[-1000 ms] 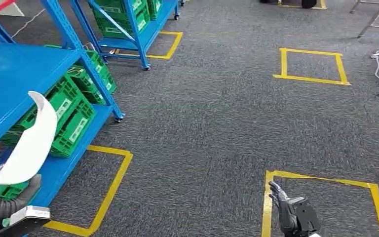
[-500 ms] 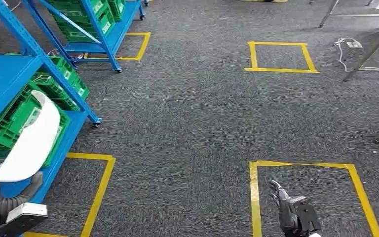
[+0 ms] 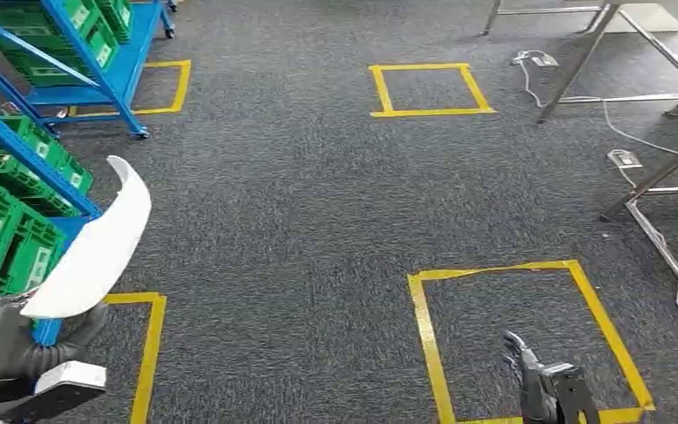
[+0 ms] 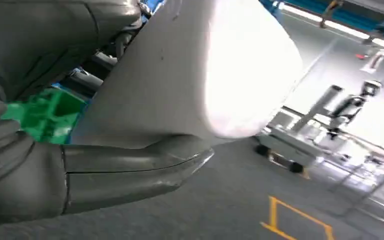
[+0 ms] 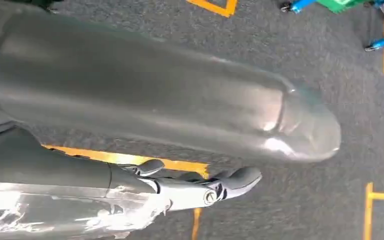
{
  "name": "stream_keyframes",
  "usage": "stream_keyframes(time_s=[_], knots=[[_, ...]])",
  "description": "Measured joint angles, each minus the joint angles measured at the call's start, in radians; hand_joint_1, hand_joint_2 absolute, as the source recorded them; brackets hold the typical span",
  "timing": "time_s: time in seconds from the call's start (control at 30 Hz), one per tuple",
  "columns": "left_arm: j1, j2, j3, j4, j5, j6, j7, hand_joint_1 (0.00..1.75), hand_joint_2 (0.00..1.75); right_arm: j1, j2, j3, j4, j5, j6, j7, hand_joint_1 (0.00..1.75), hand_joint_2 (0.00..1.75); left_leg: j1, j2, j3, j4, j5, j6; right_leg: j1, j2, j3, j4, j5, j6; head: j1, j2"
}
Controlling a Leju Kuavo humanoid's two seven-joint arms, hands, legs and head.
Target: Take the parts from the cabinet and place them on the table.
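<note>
The left hand (image 3: 18, 340) is raised low at the side, gripping something; the right hand (image 3: 547, 389) hangs low, fingers loosely apart.

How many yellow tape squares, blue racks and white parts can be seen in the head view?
yellow tape squares: 4
blue racks: 2
white part: 1
Total: 7

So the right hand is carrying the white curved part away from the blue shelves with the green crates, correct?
Not quite: the left hand holds the white curved part, as the head view shows. The right hand hangs low and holds nothing. The rest stands: the blue shelves with green crates are off to the left.
</note>
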Motion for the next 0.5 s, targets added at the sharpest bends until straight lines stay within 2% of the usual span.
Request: stream_keyframes(time_s=[0.03, 0.07, 0.1, 0.13, 0.17, 0.2, 0.23, 0.27, 0.3, 0.33, 0.37, 0.4, 0.47, 0.5], knots=[[-0.006, 0.001, -0.010, 0.002, 0.004, -0.002, 0.000, 1.75, 1.75, 0.004, 0.000, -0.010, -0.005, 0.002, 0.004, 0.001, 0.00, 0.00, 0.009, 0.016, 0.003, -0.011, 0.003, 0.008, 0.000, -0.016, -0.011, 0.002, -0.007, 0.003, 0.001, 0.000], [-0.009, 0.003, -0.018, 0.003, 0.006, -0.005, 0.001, 1.75, 1.75, 0.007, 0.006, -0.015, -0.010, 0.004, 0.009, 0.003, 0.00, 0.00, 0.006, 0.026, 0.003, -0.012, 0.005, 0.013, 0.013, -0.078, -0.028, 0.032, -0.023, 0.006, 0.006, 0.000], [-0.010, 0.005, -0.023, 0.004, 0.007, -0.005, 0.001, 1.75, 1.75, 0.005, 0.008, -0.019, -0.014, 0.004, 0.012, 0.004, 0.00, 0.00, 0.001, 0.040, 0.003, -0.012, 0.004, 0.016, 0.014, -0.111, -0.059, 0.095, -0.053, 0.009, 0.009, 0.000], [-0.011, 0.006, -0.028, 0.005, 0.007, -0.005, 0.001, 1.75, 1.75, 0.002, 0.010, -0.021, -0.016, 0.005, 0.013, 0.005, 0.00, 0.00, -0.002, 0.055, 0.002, -0.012, 0.004, 0.019, 0.014, -0.128, -0.104, 0.186, -0.088, 0.011, 0.008, 0.000], [-0.013, 0.010, -0.031, 0.007, 0.007, -0.005, 0.002, 1.75, 1.75, 0.001, 0.011, -0.025, -0.018, 0.005, 0.013, 0.005, 0.00, 0.00, -0.006, 0.070, 0.003, -0.011, 0.003, 0.021, 0.014, -0.135, -0.145, 0.270, -0.116, 0.011, 0.008, 0.000], [-0.015, 0.011, -0.034, 0.010, 0.007, -0.005, 0.002, 1.75, 1.75, 0.002, 0.012, -0.029, -0.019, 0.005, 0.013, 0.005, 0.00, 0.00, -0.009, 0.083, 0.003, -0.011, 0.002, 0.023, 0.014, -0.137, -0.175, 0.327, -0.129, 0.009, 0.008, 0.000], [-0.016, 0.012, -0.038, 0.012, 0.007, -0.005, 0.002, 1.75, 1.75, 0.003, 0.013, -0.034, -0.020, 0.007, 0.013, 0.006, 0.00, 0.00, -0.011, 0.096, 0.006, -0.011, 0.000, 0.025, 0.015, -0.136, -0.179, 0.328, -0.117, 0.005, 0.008, 0.000], [-0.017, 0.014, -0.042, 0.013, 0.007, -0.005, 0.002, 1.75, 1.75, 0.004, 0.014, -0.037, -0.020, 0.007, 0.013, 0.006, 0.00, 0.00, -0.013, 0.105, 0.007, -0.012, -0.002, 0.028, 0.018, -0.137, -0.154, 0.283, -0.087, 0.001, 0.008, 0.000], [-0.019, 0.014, -0.045, 0.013, 0.007, -0.005, 0.002, 1.75, 1.75, 0.005, 0.015, -0.040, -0.022, 0.007, 0.013, 0.006, 0.00, 0.00, -0.014, 0.115, 0.010, -0.012, -0.006, 0.029, 0.022, -0.139, -0.112, 0.200, -0.048, -0.006, 0.008, 0.000], [-0.020, 0.015, -0.046, 0.014, 0.007, -0.005, 0.002, 1.75, 1.75, 0.004, 0.015, -0.042, -0.024, 0.007, 0.013, 0.006, 0.00, 0.00, -0.015, 0.122, 0.015, -0.012, -0.010, 0.028, 0.029, -0.152, -0.058, 0.102, -0.009, -0.015, 0.008, 0.000], [-0.021, 0.015, -0.046, 0.014, 0.007, -0.005, 0.002, 1.75, 1.75, 0.003, 0.016, -0.044, -0.029, 0.007, 0.013, 0.006, 0.00, 0.00, -0.015, 0.129, 0.020, -0.013, -0.015, 0.026, 0.043, -0.196, -0.016, 0.020, -0.004, -0.025, 0.008, 0.000], [-0.022, 0.016, -0.047, 0.015, 0.008, -0.005, 0.002, 1.75, 1.75, 0.000, 0.016, -0.044, -0.031, 0.009, 0.015, 0.006, 0.00, 0.00, -0.024, 0.139, 0.016, -0.005, -0.015, 0.022, 0.058, -0.218, 0.003, 0.009, -0.007, -0.031, 0.007, 0.000], [-0.024, 0.021, -0.050, 0.020, 0.016, -0.013, 0.002, 1.75, 1.75, -0.001, 0.019, -0.052, -0.032, 0.018, 0.025, 0.007, 0.00, 0.00, -0.024, 0.154, 0.013, -0.005, -0.014, 0.020, 0.057, -0.195, -0.005, 0.007, -0.005, -0.038, 0.003, 0.000], [-0.026, 0.022, -0.053, 0.022, 0.021, -0.019, 0.001, 1.75, 1.75, 0.004, 0.022, -0.061, -0.032, 0.024, 0.035, 0.006, 0.00, 0.00, -0.025, 0.164, 0.013, -0.007, -0.013, 0.018, 0.058, -0.185, -0.012, 0.005, -0.003, -0.041, 0.006, 0.000]])
